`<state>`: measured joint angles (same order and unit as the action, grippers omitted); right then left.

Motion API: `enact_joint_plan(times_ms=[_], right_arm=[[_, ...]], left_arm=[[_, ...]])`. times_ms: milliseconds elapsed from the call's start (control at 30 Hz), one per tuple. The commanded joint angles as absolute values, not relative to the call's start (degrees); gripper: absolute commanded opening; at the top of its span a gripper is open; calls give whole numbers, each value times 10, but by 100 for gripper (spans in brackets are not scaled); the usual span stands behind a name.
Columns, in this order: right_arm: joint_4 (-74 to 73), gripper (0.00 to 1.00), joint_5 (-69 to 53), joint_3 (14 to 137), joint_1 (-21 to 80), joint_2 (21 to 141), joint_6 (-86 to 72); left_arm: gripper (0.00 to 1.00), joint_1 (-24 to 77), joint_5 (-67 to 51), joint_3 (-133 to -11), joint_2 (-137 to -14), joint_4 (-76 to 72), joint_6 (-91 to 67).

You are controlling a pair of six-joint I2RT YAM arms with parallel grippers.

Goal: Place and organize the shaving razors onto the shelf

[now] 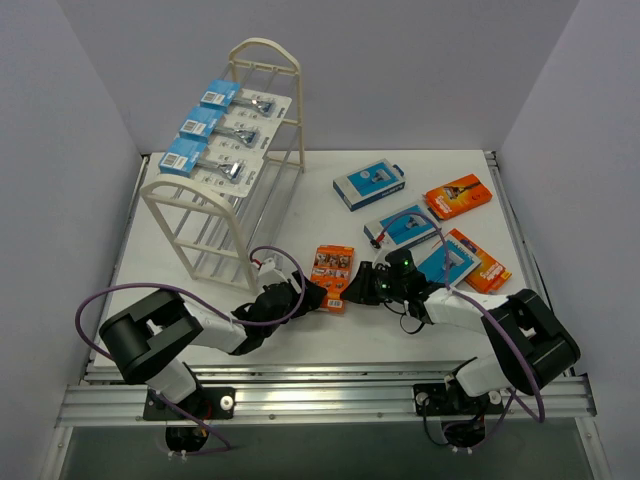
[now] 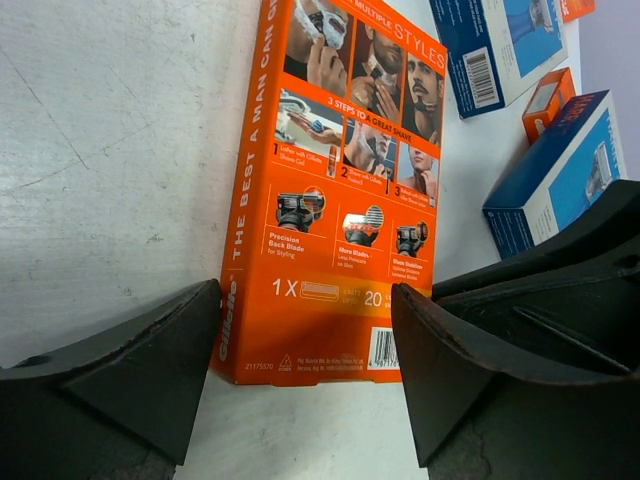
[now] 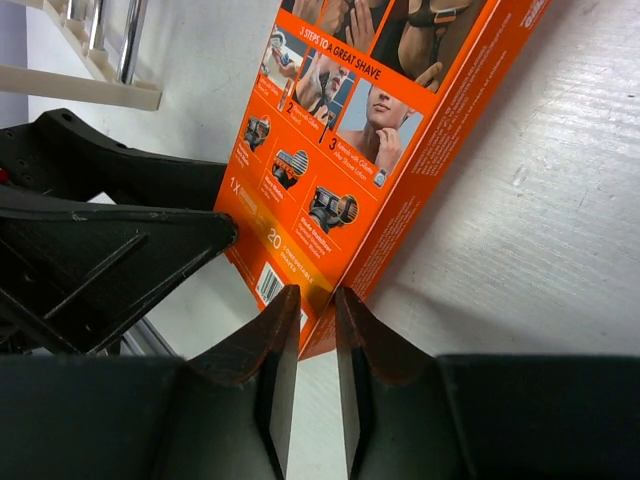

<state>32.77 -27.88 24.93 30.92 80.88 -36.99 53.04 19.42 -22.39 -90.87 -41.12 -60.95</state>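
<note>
Step in hand: by my judgement, taking the orange box [image 1: 333,278] up off the table [image 1: 320,222] for the shelf [image 1: 262,60].
Box position: lying printed back up between my two arms, near the shelf's foot but apart from it.
Left gripper [image 2: 305,300]: jaws wide apart, straddling the barcode end, one finger just beside each long side.
Right gripper [image 3: 312,300]: jaws drawn almost together with a thin slit between them, tips at the box's corner. Whether they nip it I cannot tell.
Shelf: three blister packs [image 1: 230,135] lie in a row on the top tier.
Remaining stock: other boxes [image 1: 368,187] on the table to my right.
Method advised: centre the left jaws across the width, close squarely on the long sides, and lift level.
Risk: an off-centre hold lets the box swing. My grippers work close together and could foul each other.
</note>
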Motion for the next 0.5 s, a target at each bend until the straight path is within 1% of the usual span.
enact_joint_plan(times_ms=[0, 100, 267, 467], right_arm=[[354, 18, -309, 276, 324, 799, -381], [355, 24, -308, 286, 326, 803, -381], [357, 28, -308, 300, 328, 810, -385], [359, 29, -306, 315, 335, 814, -389]], left_arm=[[80, 548, 106, -184, -935, -290, -628], [81, 550, 100, -181, -927, -298, -633], [81, 558, 97, -185, -910, -289, -635], [82, 561, 95, -185, -913, -289, -641]])
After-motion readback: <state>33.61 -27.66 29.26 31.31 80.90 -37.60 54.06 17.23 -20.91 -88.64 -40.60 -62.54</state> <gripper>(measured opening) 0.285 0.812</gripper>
